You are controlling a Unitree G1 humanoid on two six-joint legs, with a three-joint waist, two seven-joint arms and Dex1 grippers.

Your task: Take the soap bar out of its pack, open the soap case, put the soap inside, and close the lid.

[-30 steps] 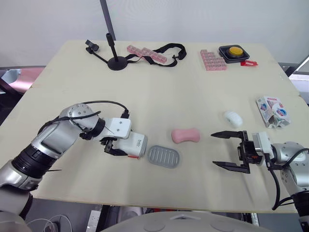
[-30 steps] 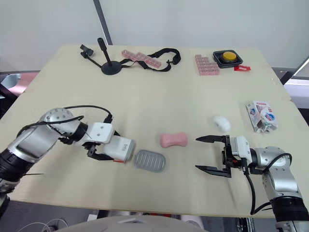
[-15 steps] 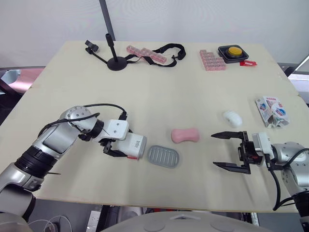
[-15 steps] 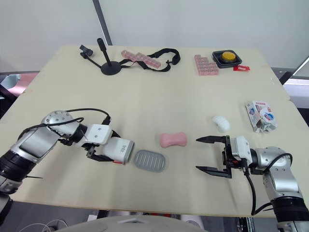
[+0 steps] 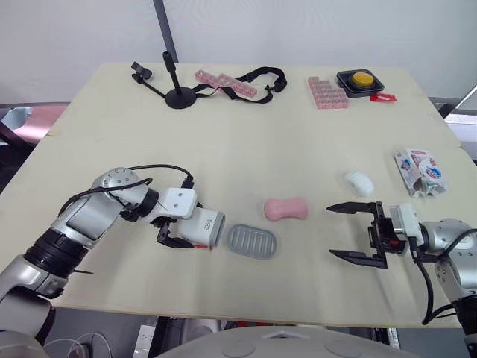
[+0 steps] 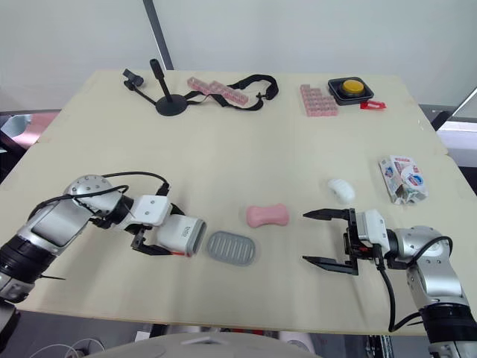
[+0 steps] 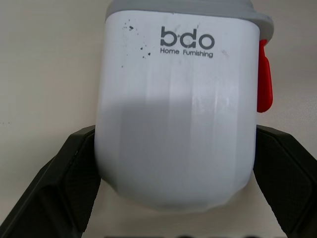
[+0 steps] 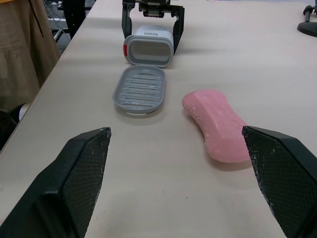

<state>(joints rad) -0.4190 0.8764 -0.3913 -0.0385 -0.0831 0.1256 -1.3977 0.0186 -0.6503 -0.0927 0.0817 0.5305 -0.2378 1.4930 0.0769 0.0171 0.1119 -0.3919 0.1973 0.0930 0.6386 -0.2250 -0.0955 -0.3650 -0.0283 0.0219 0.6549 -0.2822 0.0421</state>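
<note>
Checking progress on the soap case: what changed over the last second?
The left gripper, gripping the white case, drew it slightly toward the robot and turned its open mouth more toward the grey tray. The tray, pink soap and open right gripper stayed put.

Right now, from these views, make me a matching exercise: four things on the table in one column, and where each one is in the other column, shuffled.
Things
1. white soap case
2. grey ridged tray
3. pink soap bar
4. soap pack

Places
A. near the right edge of the table
B. flat on the table, beside the case's open end
C. between the fingers of the left gripper
D. bare on the table, in front of the open right gripper

Pairs: 1-C, 2-B, 3-D, 4-A
</note>
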